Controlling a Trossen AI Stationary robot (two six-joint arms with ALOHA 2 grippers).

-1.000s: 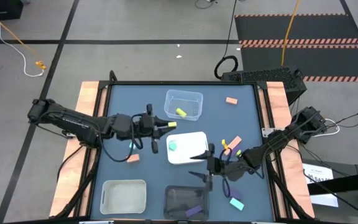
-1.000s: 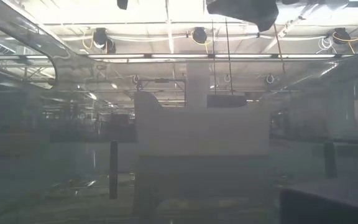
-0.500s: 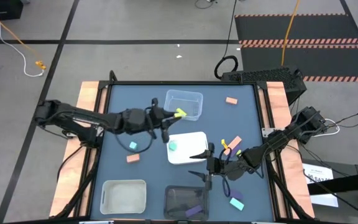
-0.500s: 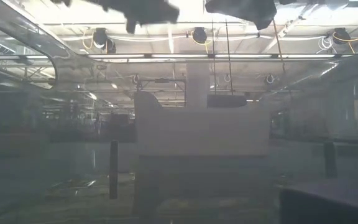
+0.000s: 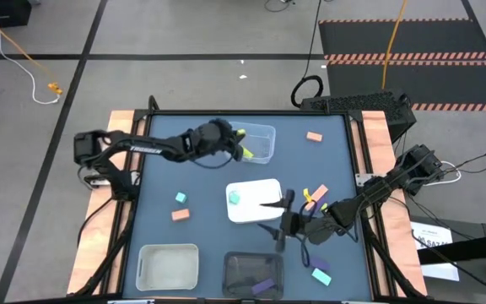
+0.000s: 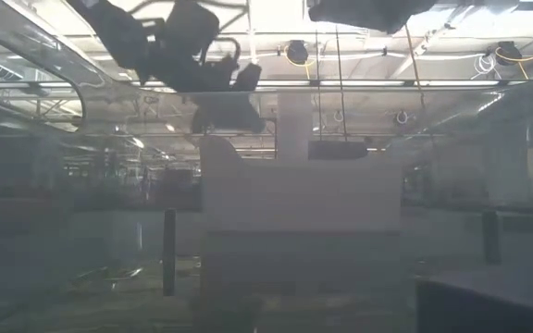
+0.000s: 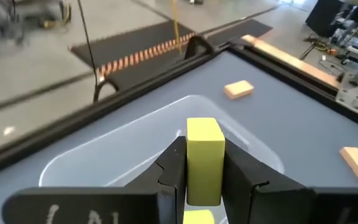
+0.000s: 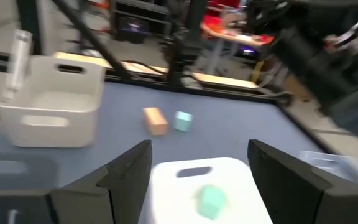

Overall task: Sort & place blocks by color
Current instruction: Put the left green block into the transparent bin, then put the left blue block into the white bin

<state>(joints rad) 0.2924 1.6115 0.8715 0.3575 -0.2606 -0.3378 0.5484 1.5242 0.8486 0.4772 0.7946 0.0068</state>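
The high camera is looking straight down on the whole table (image 5: 327, 169). The low one is facing level across it. Both wrist cameras are looking closely forward, sharing the table surface.

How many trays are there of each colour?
clear tray: 1
white tray: 2
black tray: 1
Total: 4
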